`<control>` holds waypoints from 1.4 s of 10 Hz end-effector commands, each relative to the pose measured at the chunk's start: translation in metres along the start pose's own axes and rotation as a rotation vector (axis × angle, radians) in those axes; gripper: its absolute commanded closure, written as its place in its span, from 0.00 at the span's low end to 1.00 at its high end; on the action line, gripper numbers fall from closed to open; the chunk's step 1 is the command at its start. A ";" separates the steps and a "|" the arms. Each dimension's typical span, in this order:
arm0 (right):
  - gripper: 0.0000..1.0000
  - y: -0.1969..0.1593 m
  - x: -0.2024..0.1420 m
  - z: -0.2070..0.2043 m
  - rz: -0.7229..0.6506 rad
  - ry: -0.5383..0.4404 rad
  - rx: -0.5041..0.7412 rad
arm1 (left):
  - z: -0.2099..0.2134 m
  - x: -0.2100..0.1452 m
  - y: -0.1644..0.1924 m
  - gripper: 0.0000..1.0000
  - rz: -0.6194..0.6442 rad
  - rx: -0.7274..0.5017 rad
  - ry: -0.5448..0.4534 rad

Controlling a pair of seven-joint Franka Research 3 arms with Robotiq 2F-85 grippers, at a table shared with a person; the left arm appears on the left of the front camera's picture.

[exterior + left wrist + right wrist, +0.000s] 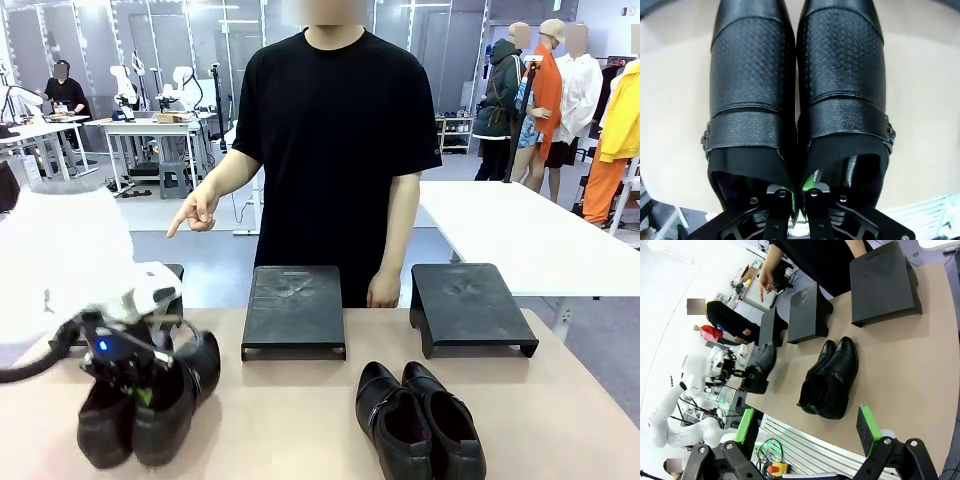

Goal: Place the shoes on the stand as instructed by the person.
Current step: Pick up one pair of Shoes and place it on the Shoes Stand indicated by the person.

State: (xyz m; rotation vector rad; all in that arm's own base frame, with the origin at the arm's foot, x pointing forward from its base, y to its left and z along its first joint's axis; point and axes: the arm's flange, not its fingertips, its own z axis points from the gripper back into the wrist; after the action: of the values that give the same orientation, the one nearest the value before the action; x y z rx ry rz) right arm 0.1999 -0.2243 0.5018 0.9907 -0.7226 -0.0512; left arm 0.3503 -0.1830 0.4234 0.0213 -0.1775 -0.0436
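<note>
Item 1: left pair of shoes (165, 405), by the table's (290, 420) near-left corner, toes toward the far edge. The left pincer (135, 385) is clenched on their adjoining inner walls.
Item 2: right pair of shoes (420, 420), at the near edge right of centre, long axis near-to-far, toes far.
Right pincer (807, 420): released.
</note>
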 end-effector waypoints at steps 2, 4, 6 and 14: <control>0.00 0.001 0.001 0.001 0.022 -0.006 0.009 | 0.078 0.015 0.033 1.00 -0.056 -0.027 -0.094; 0.00 0.001 0.001 0.001 0.022 -0.006 0.009 | 0.093 0.017 0.047 1.00 -0.049 -0.010 -0.133; 0.00 0.001 0.001 0.001 0.022 -0.006 0.009 | 0.092 0.016 0.044 1.00 -0.036 -0.034 -0.113; 0.00 0.001 0.001 0.001 0.022 -0.006 0.009 | 0.090 0.079 0.097 0.93 -0.071 -0.030 -0.239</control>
State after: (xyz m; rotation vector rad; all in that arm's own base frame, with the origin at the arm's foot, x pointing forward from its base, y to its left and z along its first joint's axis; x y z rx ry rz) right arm 0.1991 -0.2245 0.5022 0.9909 -0.7239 -0.0512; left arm 0.3931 -0.0958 0.5205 -0.0262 -0.3763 -0.0807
